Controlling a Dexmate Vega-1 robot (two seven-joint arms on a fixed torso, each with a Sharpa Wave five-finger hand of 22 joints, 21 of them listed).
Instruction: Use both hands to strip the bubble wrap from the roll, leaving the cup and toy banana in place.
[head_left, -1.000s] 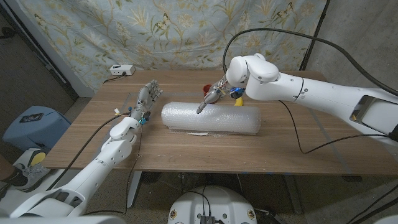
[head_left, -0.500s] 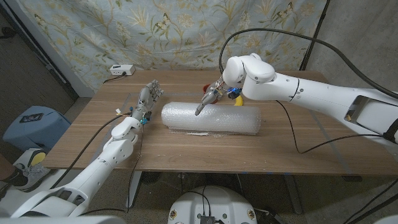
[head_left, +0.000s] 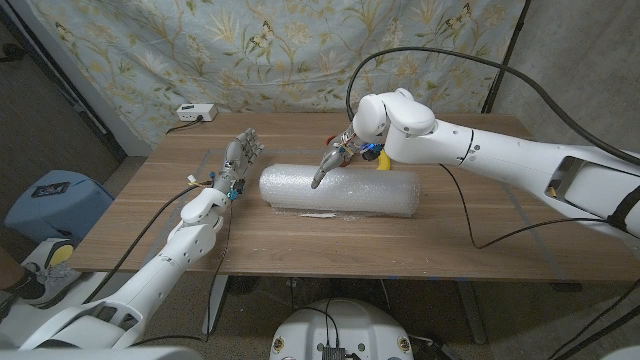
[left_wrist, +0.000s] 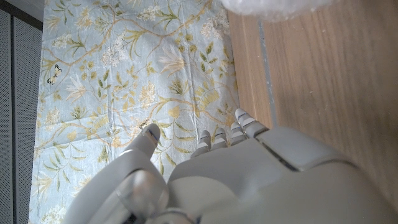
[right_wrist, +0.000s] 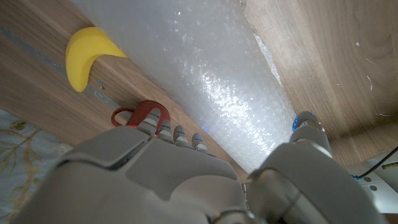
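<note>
My right hand (head_left: 333, 160) hovers with fingers spread, holding nothing, over the bubble wrap roll (head_left: 340, 190). My left hand (head_left: 236, 160), open too, waits beside its end. The toy banana (right_wrist: 84, 52) and red cup (right_wrist: 140, 116) lie just behind; a careless pull could drag them.

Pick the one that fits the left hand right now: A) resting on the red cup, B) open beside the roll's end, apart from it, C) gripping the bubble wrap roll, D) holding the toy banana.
B: the left hand stands open with fingers apart, clear of the end of the bubble wrap roll.
</note>
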